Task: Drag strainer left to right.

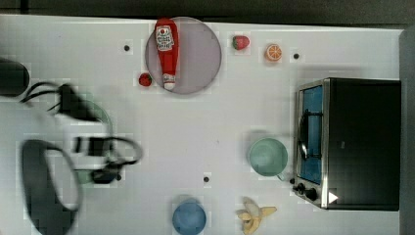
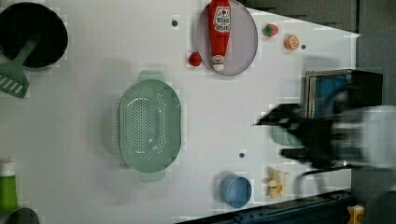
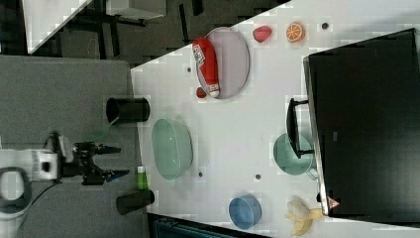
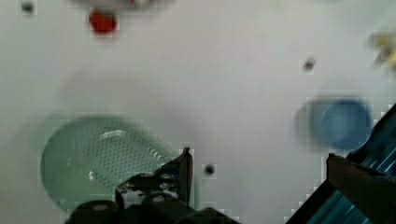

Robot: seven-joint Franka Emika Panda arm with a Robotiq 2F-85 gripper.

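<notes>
The strainer (image 2: 149,123) is a pale mint-green oval colander with rows of small holes, resting on the white table (image 2: 84,93). It also appears in the right view (image 3: 172,148) and the wrist view (image 4: 93,158). In the top view my blurred arm (image 1: 93,147) covers most of the strainer (image 1: 103,115). My gripper (image 2: 276,135) hangs open and holds nothing. It is well above the table and apart from the strainer. In the right view the gripper (image 3: 115,160) sits off the table's edge. In the wrist view one fingertip (image 4: 185,161) overlaps the strainer's rim.
A ketchup bottle (image 1: 167,51) lies on a grey plate (image 1: 200,54), with strawberries (image 1: 145,79) and an orange slice (image 1: 273,52) nearby. A green cup (image 1: 267,156), blue bowl (image 1: 189,218), banana (image 1: 254,215) and toaster oven (image 1: 352,142) stand at the top view's right. A black pan (image 2: 32,32) holds a spatula.
</notes>
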